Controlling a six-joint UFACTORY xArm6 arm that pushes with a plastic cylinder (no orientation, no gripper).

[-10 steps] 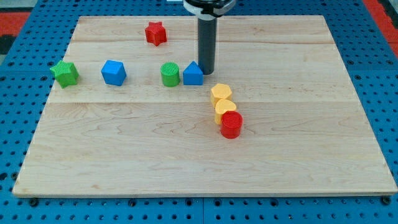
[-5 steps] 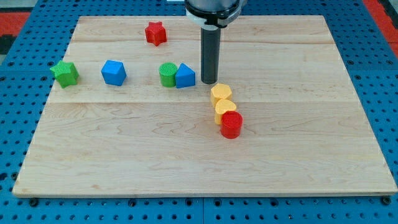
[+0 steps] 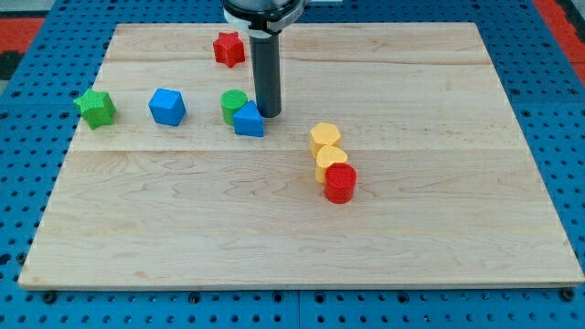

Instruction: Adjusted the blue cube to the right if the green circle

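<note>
The green circle point(image 3: 232, 103) lies left of the board's middle, in the upper half. A blue block with a pointed top point(image 3: 248, 121) touches its lower right side. A second blue block, cube-like point(image 3: 167, 106), lies further to the view's left. My tip point(image 3: 268, 113) is down on the board, right against the upper right side of the pointed blue block and just right of the green circle.
A red star point(image 3: 228, 47) lies near the view's top. A green star point(image 3: 95, 107) lies at the far left. Two yellow blocks point(image 3: 324, 140) point(image 3: 330, 159) and a red cylinder point(image 3: 340, 182) form a short line right of the middle.
My tip moved to the view's left, from right of the pointed blue block to beside it. That block and the green circle shifted left, the blue one also slightly down.
</note>
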